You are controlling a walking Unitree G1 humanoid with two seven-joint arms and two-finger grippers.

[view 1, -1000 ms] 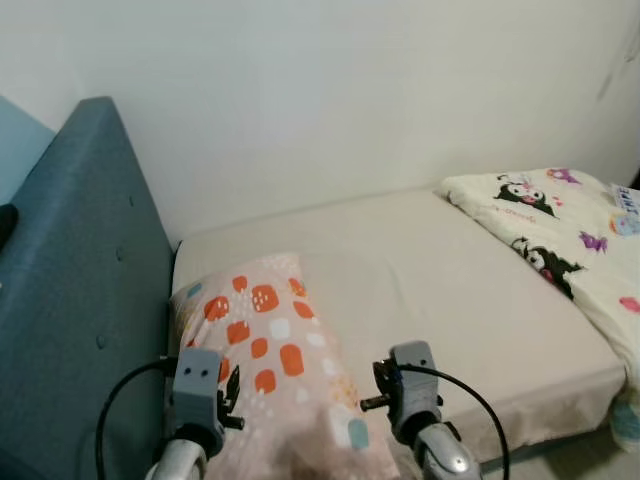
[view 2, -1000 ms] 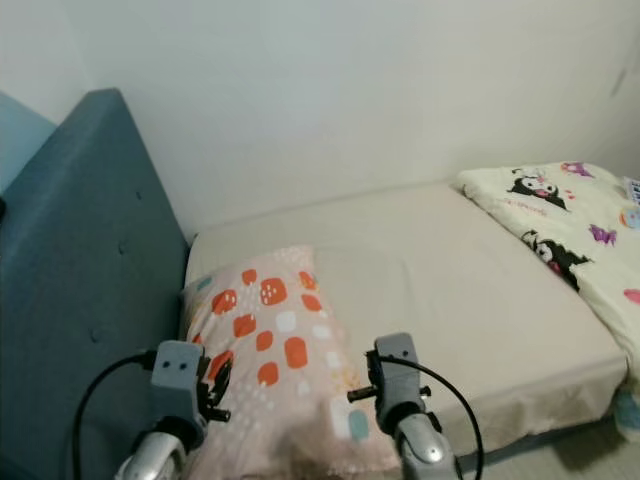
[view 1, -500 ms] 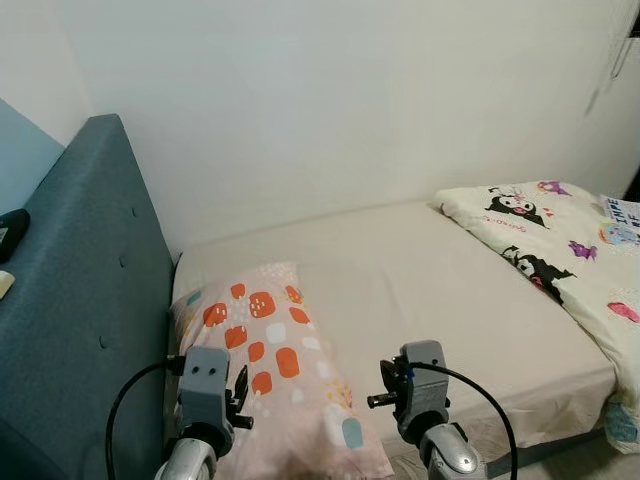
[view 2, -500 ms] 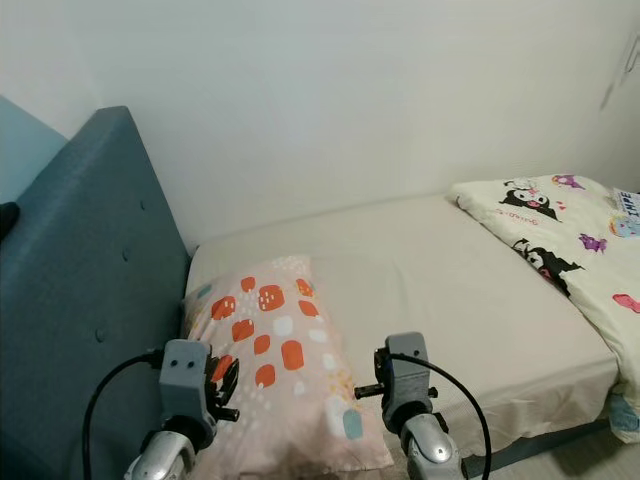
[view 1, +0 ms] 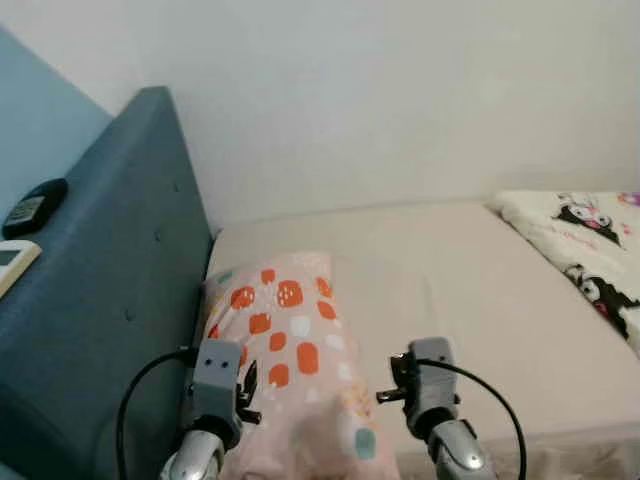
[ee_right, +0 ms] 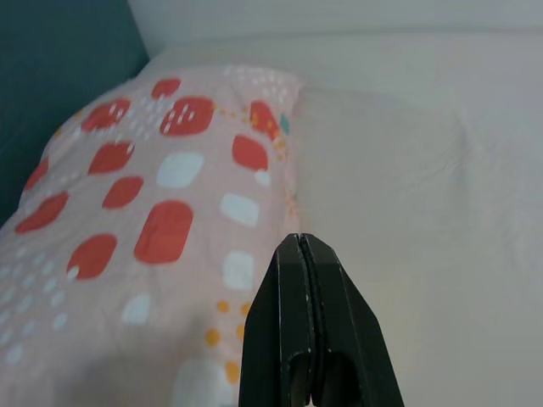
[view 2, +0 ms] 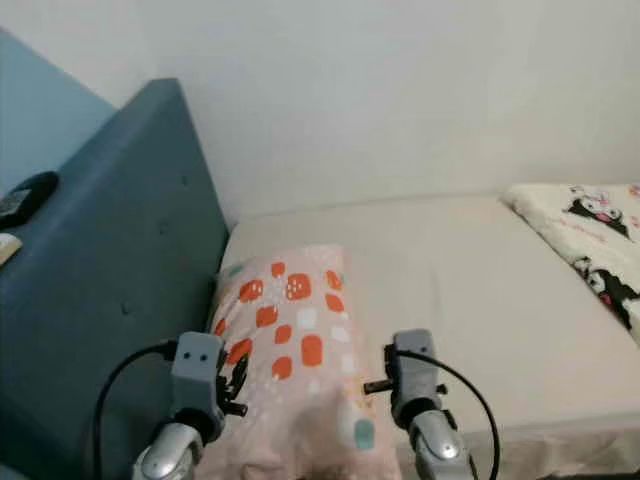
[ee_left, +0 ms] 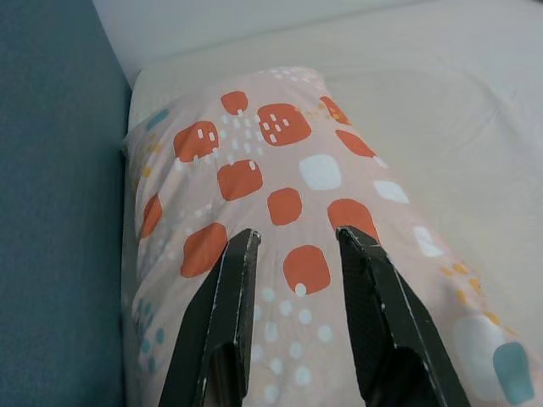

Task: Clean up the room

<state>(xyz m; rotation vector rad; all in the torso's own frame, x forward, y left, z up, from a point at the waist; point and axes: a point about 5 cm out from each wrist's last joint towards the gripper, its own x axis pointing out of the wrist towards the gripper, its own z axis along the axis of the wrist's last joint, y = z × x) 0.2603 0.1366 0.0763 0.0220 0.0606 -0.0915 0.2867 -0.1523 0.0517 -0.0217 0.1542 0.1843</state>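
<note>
A pink pillow [view 1: 290, 335] with orange and white squares lies at the head of the bed, against the blue headboard [view 1: 110, 290]. Both my wrists are raised over its near end. My left gripper [ee_left: 297, 242] is open above the pillow [ee_left: 280, 182], with nothing between its fingers. My right gripper [ee_right: 299, 241] is shut and empty, hovering over the pillow's right edge [ee_right: 161, 195] where it meets the beige sheet [ee_right: 424, 170]. A cream blanket [view 1: 590, 245] printed with cartoon figures lies at the bed's right end.
The beige mattress [view 1: 470, 290] stretches from the pillow to the blanket. On the ledge behind the headboard lie a black device [view 1: 35, 205] and a white flat item [view 1: 15, 262]. A plain white wall [view 1: 400, 90] runs along the bed's far side.
The whole view has swung left, so the headboard ledge with its two items shows more and most of the blanket has left the frame. Both arms have shifted and turned a little.
</note>
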